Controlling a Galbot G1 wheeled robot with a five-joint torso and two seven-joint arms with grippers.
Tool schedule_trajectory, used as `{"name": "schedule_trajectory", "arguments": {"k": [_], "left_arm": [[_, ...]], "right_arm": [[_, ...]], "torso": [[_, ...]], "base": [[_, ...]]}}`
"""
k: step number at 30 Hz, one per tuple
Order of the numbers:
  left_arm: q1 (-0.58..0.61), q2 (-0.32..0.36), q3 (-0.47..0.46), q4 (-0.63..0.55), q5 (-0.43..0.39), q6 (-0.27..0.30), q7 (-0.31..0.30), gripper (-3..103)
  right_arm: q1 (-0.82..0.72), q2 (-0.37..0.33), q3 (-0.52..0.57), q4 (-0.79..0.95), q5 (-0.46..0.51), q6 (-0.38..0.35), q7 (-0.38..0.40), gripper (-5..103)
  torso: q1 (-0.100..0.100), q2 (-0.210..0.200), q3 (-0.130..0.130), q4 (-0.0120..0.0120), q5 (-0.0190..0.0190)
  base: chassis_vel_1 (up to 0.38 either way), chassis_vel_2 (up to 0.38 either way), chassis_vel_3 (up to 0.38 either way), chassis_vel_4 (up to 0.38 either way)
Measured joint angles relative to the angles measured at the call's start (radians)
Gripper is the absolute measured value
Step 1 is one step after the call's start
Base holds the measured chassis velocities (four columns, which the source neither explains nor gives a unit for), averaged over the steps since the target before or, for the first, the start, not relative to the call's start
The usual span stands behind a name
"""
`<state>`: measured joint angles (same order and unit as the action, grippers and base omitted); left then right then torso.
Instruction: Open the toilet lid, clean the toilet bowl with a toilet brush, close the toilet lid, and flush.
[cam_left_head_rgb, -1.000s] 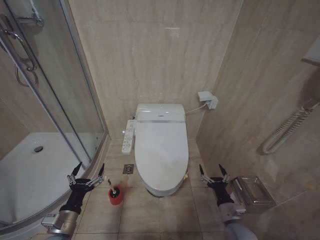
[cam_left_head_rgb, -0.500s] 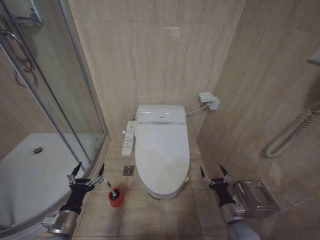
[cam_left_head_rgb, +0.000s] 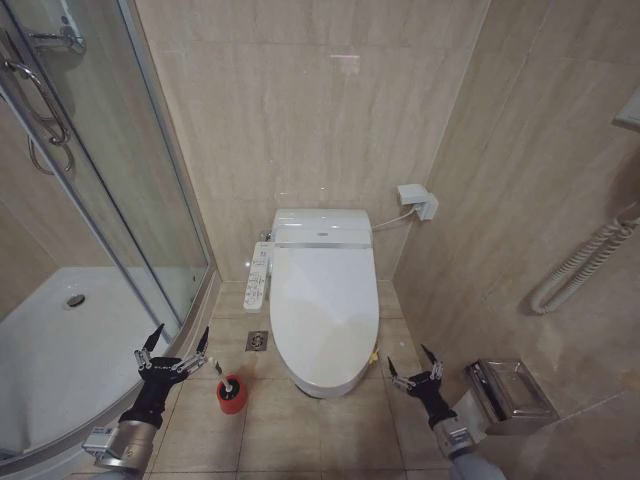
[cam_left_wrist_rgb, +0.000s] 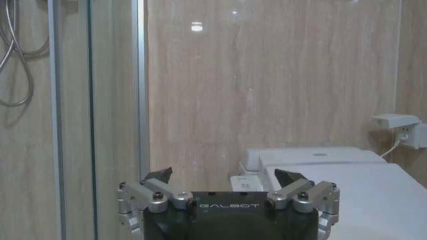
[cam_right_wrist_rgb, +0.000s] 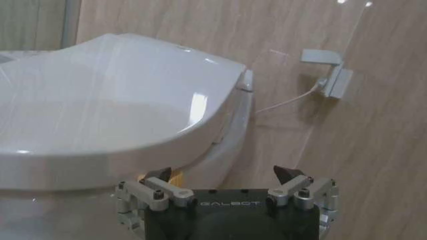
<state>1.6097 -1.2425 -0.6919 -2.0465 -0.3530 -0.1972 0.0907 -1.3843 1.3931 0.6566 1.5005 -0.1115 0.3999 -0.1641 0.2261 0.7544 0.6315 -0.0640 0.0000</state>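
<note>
Left pincer (cam_left_head_rgb: 174, 342): low at the robot's left, beside the shower's curved rim; fingers spread wide, holding nothing. In its wrist view (cam_left_wrist_rgb: 225, 181) it faces the wall and the lid's left side.
Right pincer (cam_left_head_rgb: 415, 364): low at the robot's right, near the toilet's front right corner; fingers spread wide, empty. In its wrist view (cam_right_wrist_rgb: 224, 176) it sits just below the lid's rounded front edge.
Brush (cam_left_head_rgb: 222, 369): thin white handle standing tilted in a round red cup (cam_left_head_rgb: 232, 393) on the tiled floor, between the left pincer and the toilet's front left.
Lid (cam_left_head_rgb: 323, 308): shut, lying flat; smooth glossy white oval, rounded at the front, squared toward the back. It covers the bowl, so the basin cannot be seen.
Panel (cam_left_head_rgb: 258, 274): white strip of buttons along the toilet's left side.
Paper holder (cam_left_head_rgb: 510, 390): metal, on the right wall beside the right arm.
Socket (cam_left_head_rgb: 418, 200): on the right wall, a cable running to the toilet.
</note>
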Motion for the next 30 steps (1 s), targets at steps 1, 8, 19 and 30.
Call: {"name": "schedule_trajectory", "arguments": {"k": [1, 8, 19, 30], "left_arm": [[0.0, 0.0, 0.0, 0.0, 0.0, 0.0, 0.0, 100], [0.0, 0.0, 0.0, 0.0, 0.0, 0.0, 0.0, 100], [0.0, 0.0, 0.0, 0.0, 0.0, 0.0, 0.0, 100], [0.0, 0.0, 0.0, 0.0, 0.0, 0.0, 0.0, 100]], "right_arm": [[0.0, 0.0, 0.0, 0.0, 0.0, 0.0, 0.0, 100], [0.028, 0.001, -0.028, -0.063, -0.012, 0.016, -0.007, 100], [0.088, 0.012, -0.069, -0.145, -0.011, 0.017, 0.002, 100], [0.143, 0.032, -0.072, -0.212, -0.009, 0.031, 0.035, 100]], "torso": [[0.0, 0.0, 0.0, 0.0, 0.0], [0.0, 0.0, 0.0, 0.0, 0.0], [0.0, 0.0, 0.0, 0.0, -0.0001], [0.0, 0.0, 0.0, -0.0003, -0.0004]], "base": [[0.0, 0.0, 0.0, 0.0], [0.0, 0.0, 0.0, 0.0], [0.0, 0.0, 0.0, 0.0], [0.0, 0.0, 0.0, 0.0]]}}
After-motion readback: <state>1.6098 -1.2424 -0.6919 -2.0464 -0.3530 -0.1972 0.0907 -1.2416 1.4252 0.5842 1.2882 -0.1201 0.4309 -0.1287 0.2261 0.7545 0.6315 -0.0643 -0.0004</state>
